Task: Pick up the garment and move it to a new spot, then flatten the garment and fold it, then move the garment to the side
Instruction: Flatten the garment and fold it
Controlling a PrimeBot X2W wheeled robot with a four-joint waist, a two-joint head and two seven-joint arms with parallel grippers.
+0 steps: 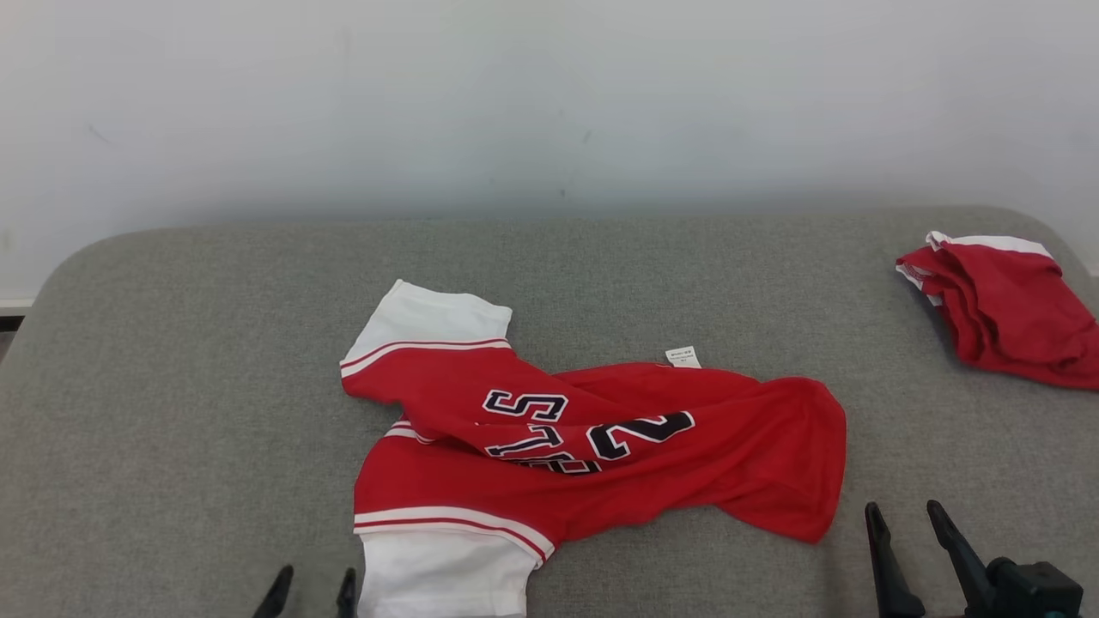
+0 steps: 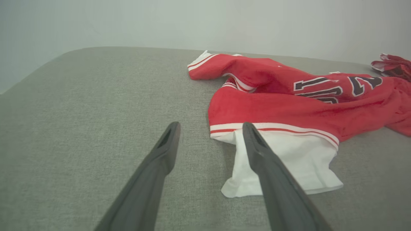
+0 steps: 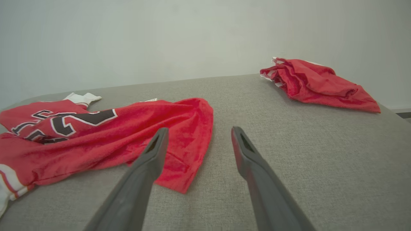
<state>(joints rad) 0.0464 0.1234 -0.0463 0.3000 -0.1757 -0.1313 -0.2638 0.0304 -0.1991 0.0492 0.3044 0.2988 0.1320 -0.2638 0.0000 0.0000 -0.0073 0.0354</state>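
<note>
Grey woven cloth covers the table (image 1: 172,386), which is set against a pale wall (image 1: 549,103). A red shirt (image 1: 652,463) with dark numbers is laid crumpled across the table's middle, and one white sleeve (image 1: 446,575) is stretched to the table's near edge. A second red garment (image 1: 1004,309) is bunched at the table's far right corner. The right gripper (image 1: 903,508) is seen at the table's near edge, right of centre, its jaws held wide with nothing between them. The left gripper (image 1: 318,573) is seen at the table's near edge, left of centre, just beside the sleeve, likewise spread wide and empty. A small white label (image 1: 683,357) is shown just beyond the table's middle.
</note>
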